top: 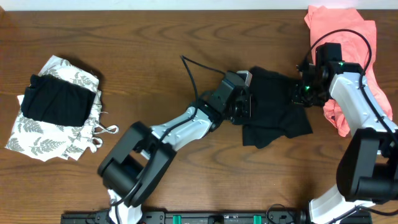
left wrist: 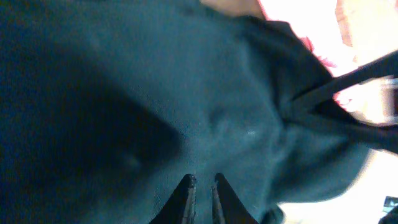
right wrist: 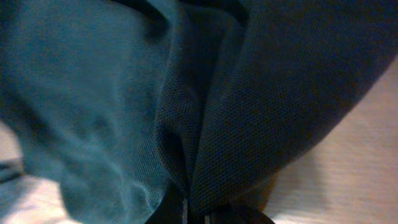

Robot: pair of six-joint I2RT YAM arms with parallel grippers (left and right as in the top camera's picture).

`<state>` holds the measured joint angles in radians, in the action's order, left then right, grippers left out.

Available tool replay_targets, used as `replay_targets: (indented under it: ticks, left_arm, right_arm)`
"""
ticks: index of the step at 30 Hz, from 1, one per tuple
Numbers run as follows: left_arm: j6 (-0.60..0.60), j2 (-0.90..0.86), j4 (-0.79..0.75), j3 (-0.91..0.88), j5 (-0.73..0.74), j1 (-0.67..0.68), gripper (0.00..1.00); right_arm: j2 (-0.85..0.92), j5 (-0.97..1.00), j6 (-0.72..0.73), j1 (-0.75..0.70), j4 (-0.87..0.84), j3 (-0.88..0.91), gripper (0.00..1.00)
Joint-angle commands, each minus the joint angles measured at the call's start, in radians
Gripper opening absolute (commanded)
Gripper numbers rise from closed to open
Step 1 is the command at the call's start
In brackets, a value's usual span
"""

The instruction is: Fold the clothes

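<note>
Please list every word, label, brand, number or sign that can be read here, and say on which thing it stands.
No text can be read in any view.
Black fabric shirt: no legible logo or label.
White leaf-print cloth: pattern only, no letters.
Salmon-pink crumpled garment: plain.
Black rail at the bottom edge: green marks, too small to read.

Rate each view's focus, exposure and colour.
Overhead: sharp, evenly lit, though the black shirt shows little detail. Left wrist: soft, teal-cast, the salmon-pink garment blown out top right. Right wrist: bluish cast, weave crisp mid-frame, bare table washed out.
</note>
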<state>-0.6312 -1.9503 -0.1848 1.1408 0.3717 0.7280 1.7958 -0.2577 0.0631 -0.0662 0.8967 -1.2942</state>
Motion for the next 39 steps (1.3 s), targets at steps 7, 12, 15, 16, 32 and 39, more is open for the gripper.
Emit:
replay_targets:
  ticks: [7,12,15,16,32,39]
  left_arm:
    - [-0.085,-0.13,-0.016,0.002,0.078,0.004,0.09]
    - [-0.069,-0.121,-0.019,0.002,0.092,-0.002,0.08]
    - [-0.026,-0.098,-0.009,0.002,0.124,-0.015,0.06]
    - [-0.013,-0.088,0.003,0.002,0.135,-0.022,0.06]
    - [0.249,0.294,0.539,0.002,-0.167,-0.13,0.06]
    - [0.269,0.302,0.595,0.002,-0.201,-0.134,0.06]
  right_arm:
    - [-0.19,-0.146,-0.056,0.105,-0.033,-0.015,0.01]
    - [-0.198,-0.131,-0.033,0.201,-0.04,-0.015,0.01]
    - [-0.183,-0.1,-0.01,0.267,-0.068,-0.015,0.01]
    - [-0.179,-0.088,-0.004,0.286,-0.079,-0.015,0.01]
    - [-0.082,-0.02,0.022,0.382,-0.142,-0.015,0.01]
    - [-0.085,0.121,0.031,0.341,-0.105,-0.015,0.01]
